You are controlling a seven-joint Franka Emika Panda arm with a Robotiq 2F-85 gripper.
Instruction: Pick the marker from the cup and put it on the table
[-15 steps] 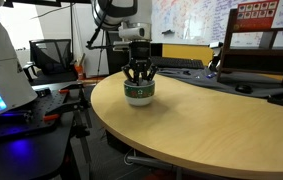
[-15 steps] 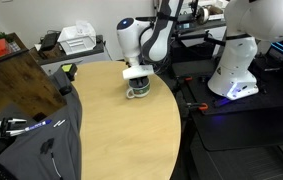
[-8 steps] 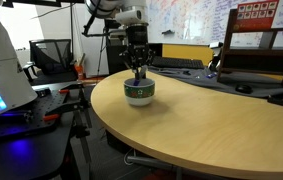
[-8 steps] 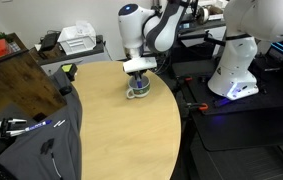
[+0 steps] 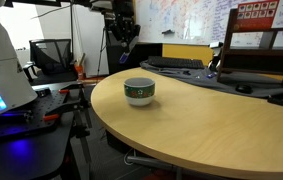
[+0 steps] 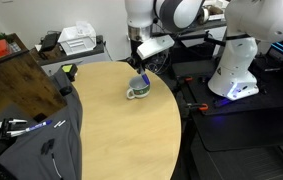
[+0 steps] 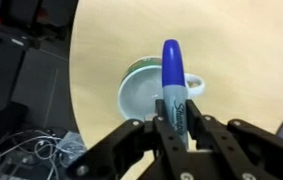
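1. The marker is clamped by its barrel in the gripper, with the fingers closed narrow on it. The blue cap end is pointed down at the cup.
2. In the wrist view the marker is held clear of the cup and roughly over its mouth. Nothing else is seen inside the cup.
3. In both exterior views the gripper is seen well above the cup. The height is judged to be for clearing the rim.
4. The cup is set upright near the counter edge, and bare wood is available beside it for the drop.
5. Extraction is judged done. A sideways shift off the cup and a descent to the counter are needed next.
6. Risk: the marker is held at a slant, so cap-first contact and a roll toward the edge are likely on release.
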